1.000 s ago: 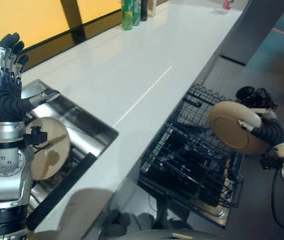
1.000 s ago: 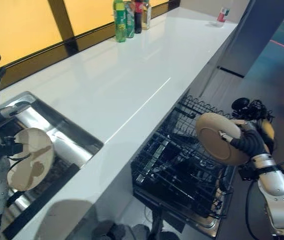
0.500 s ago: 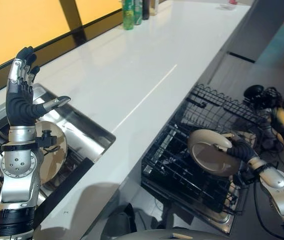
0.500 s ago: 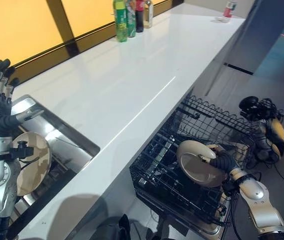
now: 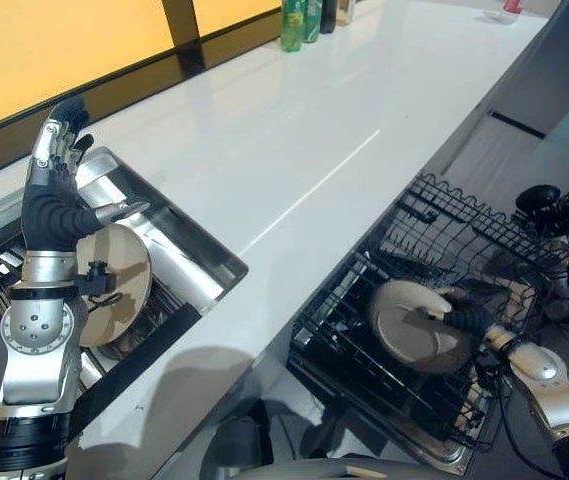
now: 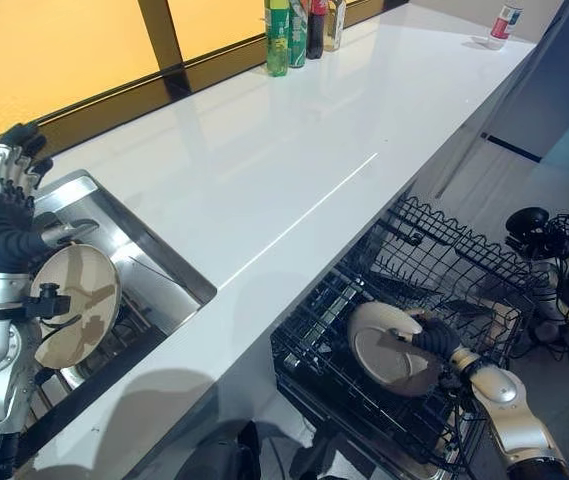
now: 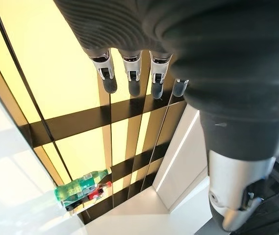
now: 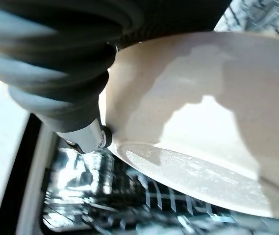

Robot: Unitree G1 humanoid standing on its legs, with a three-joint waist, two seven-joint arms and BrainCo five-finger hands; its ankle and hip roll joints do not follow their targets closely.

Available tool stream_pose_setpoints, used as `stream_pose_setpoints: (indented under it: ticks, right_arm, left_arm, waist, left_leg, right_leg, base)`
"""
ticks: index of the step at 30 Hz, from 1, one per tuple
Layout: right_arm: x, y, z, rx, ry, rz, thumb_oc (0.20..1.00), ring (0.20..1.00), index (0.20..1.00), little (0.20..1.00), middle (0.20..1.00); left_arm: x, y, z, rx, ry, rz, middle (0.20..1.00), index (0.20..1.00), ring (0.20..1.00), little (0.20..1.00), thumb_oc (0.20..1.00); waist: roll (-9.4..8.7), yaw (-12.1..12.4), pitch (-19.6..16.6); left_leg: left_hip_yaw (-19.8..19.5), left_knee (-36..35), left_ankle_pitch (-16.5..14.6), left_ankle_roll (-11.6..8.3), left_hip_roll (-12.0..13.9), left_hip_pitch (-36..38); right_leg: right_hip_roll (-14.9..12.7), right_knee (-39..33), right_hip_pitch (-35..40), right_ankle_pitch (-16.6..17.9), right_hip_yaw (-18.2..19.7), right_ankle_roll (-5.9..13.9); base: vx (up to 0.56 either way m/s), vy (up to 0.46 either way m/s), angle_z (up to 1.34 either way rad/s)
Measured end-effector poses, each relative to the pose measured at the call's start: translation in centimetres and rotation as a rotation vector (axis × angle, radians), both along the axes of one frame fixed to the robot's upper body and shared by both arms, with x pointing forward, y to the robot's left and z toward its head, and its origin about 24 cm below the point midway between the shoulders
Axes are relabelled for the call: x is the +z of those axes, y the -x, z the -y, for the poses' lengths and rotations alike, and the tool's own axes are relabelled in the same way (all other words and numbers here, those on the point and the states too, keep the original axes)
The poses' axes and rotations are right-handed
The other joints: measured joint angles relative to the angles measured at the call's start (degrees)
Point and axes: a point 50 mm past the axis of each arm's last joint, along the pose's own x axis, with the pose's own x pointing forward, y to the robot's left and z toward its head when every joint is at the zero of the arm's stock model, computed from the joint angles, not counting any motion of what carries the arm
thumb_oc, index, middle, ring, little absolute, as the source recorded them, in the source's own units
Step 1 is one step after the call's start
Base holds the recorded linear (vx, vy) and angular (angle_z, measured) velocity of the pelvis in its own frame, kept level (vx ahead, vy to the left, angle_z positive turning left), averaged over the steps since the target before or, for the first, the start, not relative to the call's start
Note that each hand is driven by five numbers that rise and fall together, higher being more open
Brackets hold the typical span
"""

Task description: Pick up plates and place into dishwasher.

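My right hand (image 5: 466, 319) is shut on a beige plate (image 5: 409, 329), holding it tilted down inside the black wire dishwasher rack (image 5: 419, 215) at the lower right. The right wrist view has the plate's underside (image 8: 203, 132) pressed against the hand with rack wires beneath it. A second beige plate (image 5: 116, 290) leans on edge in the steel sink (image 5: 179, 265) at the left. My left hand (image 5: 52, 205) is raised above that sink, open, fingers straight up and holding nothing; its fingers (image 7: 129, 68) point toward the window.
A long white counter (image 5: 264, 130) runs between sink and rack. Green and dark bottles (image 5: 294, 22) stand at its far edge by the yellow window. A small can (image 6: 504, 22) sits at the far end. Dark gear (image 5: 544, 205) lies on the floor past the rack.
My right hand has lowered the plate from above the rack down into it. The camera has shifted; the left hand stays raised over the sink.
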Motion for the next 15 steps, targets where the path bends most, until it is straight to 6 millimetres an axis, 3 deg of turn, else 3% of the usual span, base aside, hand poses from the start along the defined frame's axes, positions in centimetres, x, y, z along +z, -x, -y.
stream_pose_setpoints:
  ticks: [10,15]
  right_arm:
    - [-0.6,0.4,-0.4,0.091,-0.045,-0.073,0.2,0.2,0.2,0.2,0.2]
    - [-1.9,1.0,-1.3,0.252,0.097,-0.189,0.2,0.2,0.2,0.2,0.2]
  left_arm:
    - [0.0,0.0,0.1,-0.016,-0.013,-0.007,1.0,1.0,1.0,1.0,1.0]
    - [-0.2,-0.2,0.1,-0.019,-0.017,-0.029,1.0,1.0,1.0,1.0,1.0]
  waist:
    - [-0.2,1.1,0.4]
    - [-0.25,1.3,0.3]
  left_leg:
    - [0.0,0.6,-0.1,0.09,0.2,0.6]
    - [-0.1,1.3,-0.5,-0.07,0.7,1.0]
  right_leg:
    - [0.0,-0.1,0.8,0.0,0.0,-0.02]
    - [0.3,-0.1,1.5,0.1,0.0,-0.13]
  base:
    - [0.05,-0.018,0.0]
    - [0.02,-0.008,-0.01]
